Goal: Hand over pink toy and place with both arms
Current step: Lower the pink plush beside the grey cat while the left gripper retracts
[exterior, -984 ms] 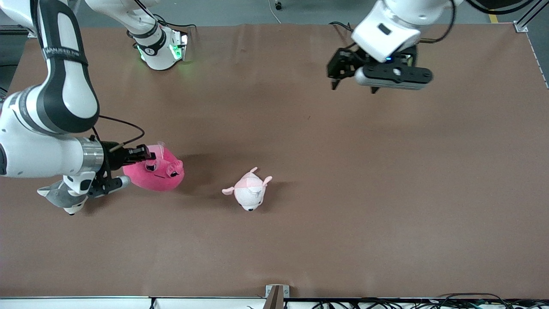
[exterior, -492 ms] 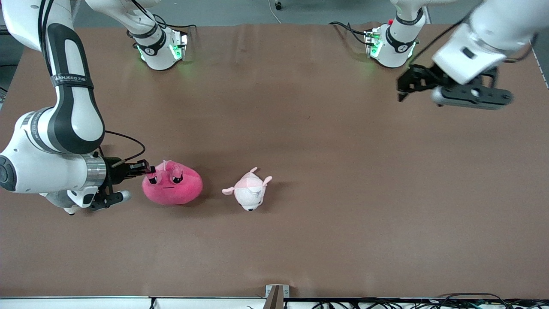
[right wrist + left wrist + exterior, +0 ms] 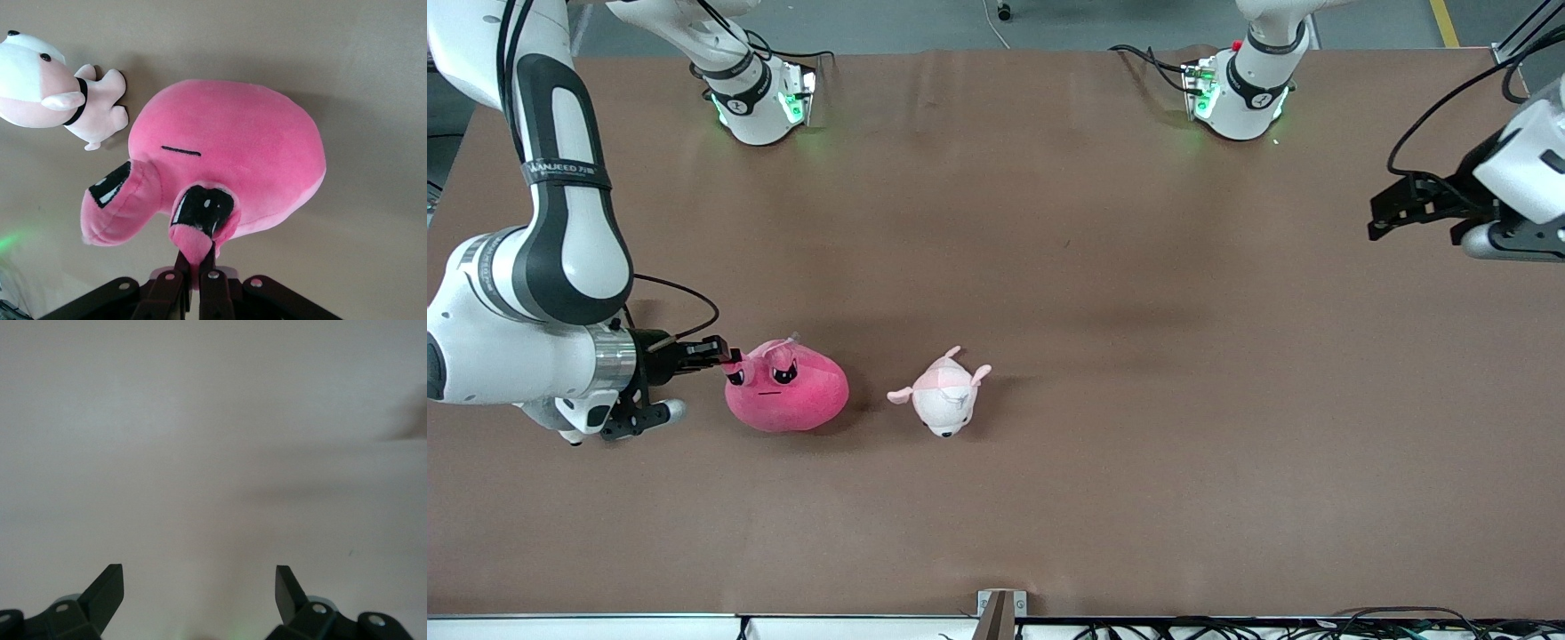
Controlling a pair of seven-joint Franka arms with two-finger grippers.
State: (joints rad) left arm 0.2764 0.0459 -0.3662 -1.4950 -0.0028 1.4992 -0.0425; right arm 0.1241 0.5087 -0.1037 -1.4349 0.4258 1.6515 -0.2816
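Right gripper (image 3: 725,358) pinched tight on 1 small ear of the pink toy (image 3: 787,399) held above the table beside the pale plush (image 3: 943,397), so move slowly, thin hold could slip, while the left gripper (image 3: 1392,213) waits wide open, empty.

The pink toy (image 3: 787,398) looked like soft, short-piled plush, matt, with glossy black eye patches; the smaller pale plush animal (image 3: 944,400) had the same velvety cloth. The table (image 3: 1138,400) wore a matt brown, paper-like covering with faint creases. The arms' shells shone as smooth white plastic; the right gripper (image 3: 192,277) was matt black
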